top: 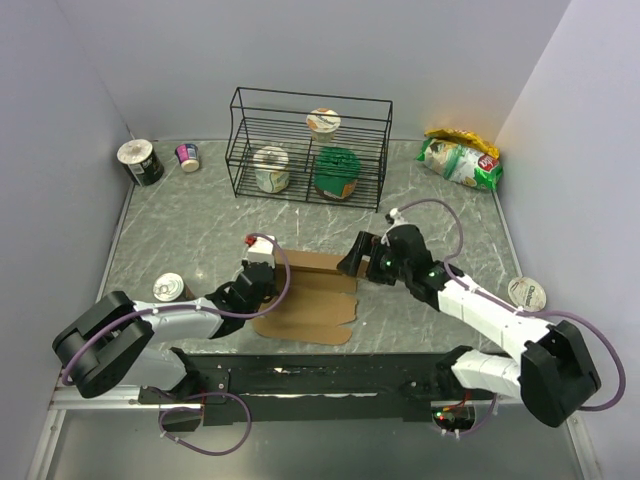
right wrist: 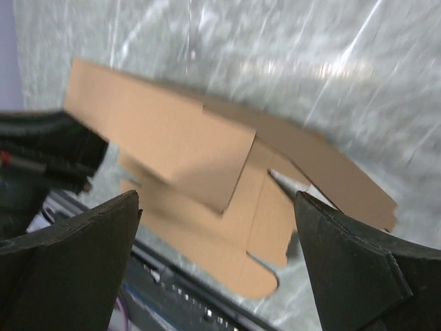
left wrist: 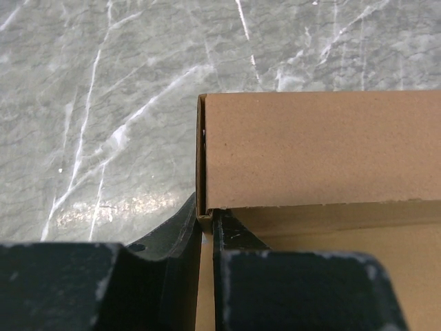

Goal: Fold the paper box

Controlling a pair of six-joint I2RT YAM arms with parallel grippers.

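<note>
The paper box [top: 312,298] lies in the middle of the table [top: 200,215], close to the near edge, between the two arms. It is only partly folded. The long far side stands up and leans over, but the near flaps lie flat, so I think most of the work is left. The left fingers [left wrist: 172,238] pinch a thin wall at the box's left corner. The right fingers [right wrist: 76,262] are spread wide with nothing in them, by the right end. A tin can [top: 168,288] sits near the left arm. The wire rack [top: 236,150] and a snack bag [top: 460,160] are well apart, so nothing blocks the folding.
</note>
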